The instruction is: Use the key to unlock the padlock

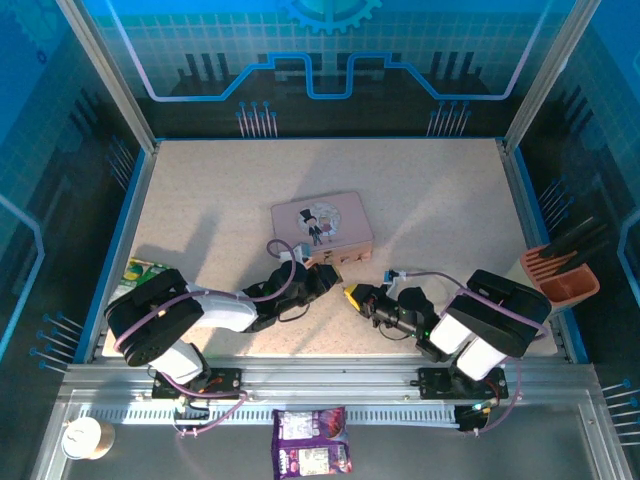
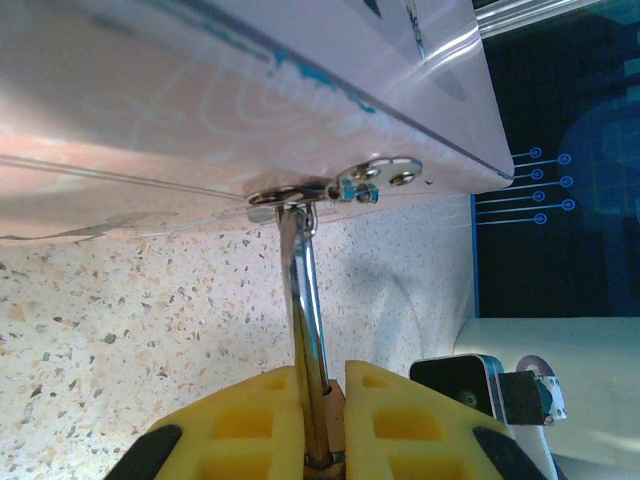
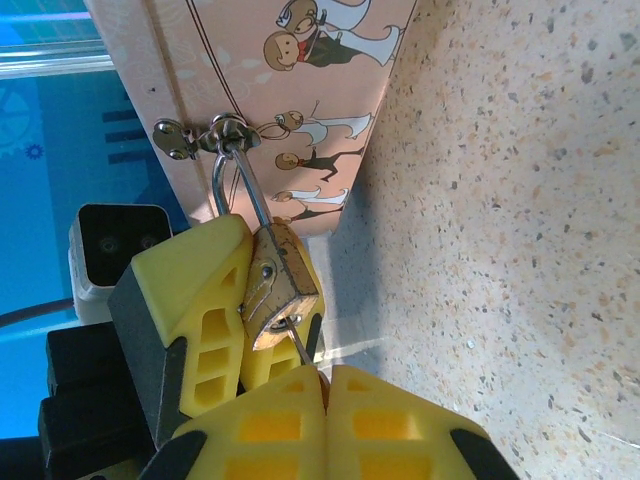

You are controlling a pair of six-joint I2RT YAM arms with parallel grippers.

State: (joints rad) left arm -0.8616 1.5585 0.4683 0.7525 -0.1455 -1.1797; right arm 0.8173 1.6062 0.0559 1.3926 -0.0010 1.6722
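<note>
The left gripper (image 2: 322, 385) pinches the padlock (image 3: 283, 285), which hangs from the hasp of the pink tin (image 3: 300, 100) on the table (image 3: 500, 200). The right gripper (image 3: 325, 390), pressed together on the key (image 3: 301, 349), holds its tip at the keyhole. Insertion looks to be underway; next it needs a straight push, then a turn.

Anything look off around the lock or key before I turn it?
Mostly fine: the padlock hangs from the hasp of the pink tin, clamped in the left tool. One oddity: the key in the right tool seems to meet the keyhole at a slant to the lock's body, not in line.
</note>
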